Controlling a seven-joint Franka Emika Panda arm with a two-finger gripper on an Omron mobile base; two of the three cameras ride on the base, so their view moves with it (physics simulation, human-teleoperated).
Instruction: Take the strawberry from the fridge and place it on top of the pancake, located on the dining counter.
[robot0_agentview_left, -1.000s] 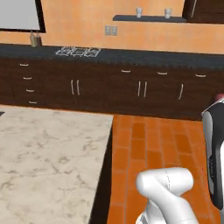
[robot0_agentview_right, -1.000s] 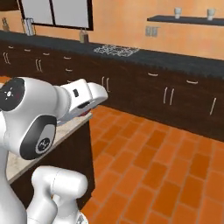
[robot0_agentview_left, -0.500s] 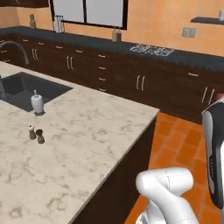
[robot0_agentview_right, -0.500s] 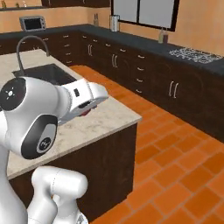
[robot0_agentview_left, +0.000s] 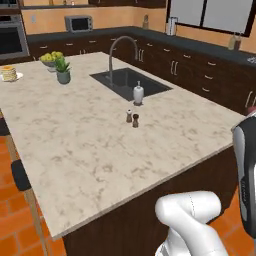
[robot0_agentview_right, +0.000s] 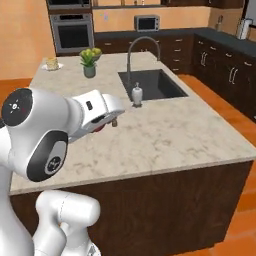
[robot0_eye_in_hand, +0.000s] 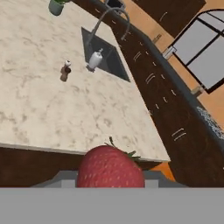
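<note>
A red strawberry (robot0_eye_in_hand: 110, 168) sits large at the bottom of the hand view, and my gripper (robot0_eye_in_hand: 110, 176) is shut on it. From the right base view the gripper (robot0_agentview_right: 102, 125) hangs over the near left part of the dining counter (robot0_agentview_right: 165, 130), with a bit of the red strawberry (robot0_agentview_right: 99, 128) under the hand. The pancake (robot0_agentview_left: 8, 73) is a golden stack on a white plate at the counter's far left corner, also seen as the pancake (robot0_agentview_right: 51, 63) beyond the arm. The fridge is out of view.
In the dining counter (robot0_agentview_left: 85, 135) lies a sink (robot0_agentview_left: 127, 82) with a tall faucet (robot0_agentview_left: 122, 55) and a soap dispenser (robot0_agentview_left: 138, 93). Two small shakers (robot0_agentview_left: 132, 118) stand mid-counter. A potted plant (robot0_agentview_left: 63, 70) and a bowl of apples (robot0_agentview_left: 51, 58) stand near the pancake. Dark stools (robot0_agentview_left: 20, 175) line the left side.
The whole picture has swung: the base has turned, and the counter with its sink and far end has come into view. My arm keeps its pose and grip.
</note>
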